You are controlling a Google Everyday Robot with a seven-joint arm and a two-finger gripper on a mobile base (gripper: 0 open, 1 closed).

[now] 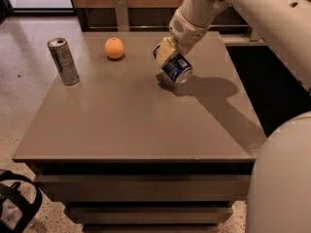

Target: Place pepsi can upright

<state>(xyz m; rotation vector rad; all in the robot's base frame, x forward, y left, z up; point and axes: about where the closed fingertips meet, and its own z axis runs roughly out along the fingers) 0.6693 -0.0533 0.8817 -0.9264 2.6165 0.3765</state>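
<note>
Three things share the bench (131, 125) in the one camera view. A slim silver can (63, 61) stands upright near the left edge, an orange (114, 48) sits toward the far side, and the pepsi can (178, 69) is to the right of the orange. The arm (204, 8) reaches down from the upper right, and its tool (170, 61) is clamped around the pepsi can's dark-blue body, with the pale fingers (164, 50) pressed against it. The can is tilted — one shiny silver end faces down and toward the camera. It appears to hang just clear of the bench with its shadow beneath it, though I cannot tell whether the lower rim touches.

The step in hand, as I judge it, is lifting the can off the bench. Setting it down well later would mean rotating the wrist until the can's axis is vertical before lowering. The silver base then meets the bench flat — a rim-first landing would likely let the can tip or roll. The patch below is bare and well apart from the orange and the slim silver can, so no sideways move seems needed. The grip should loosen only once the base is seated, and the tool should then draw off straight.
</note>
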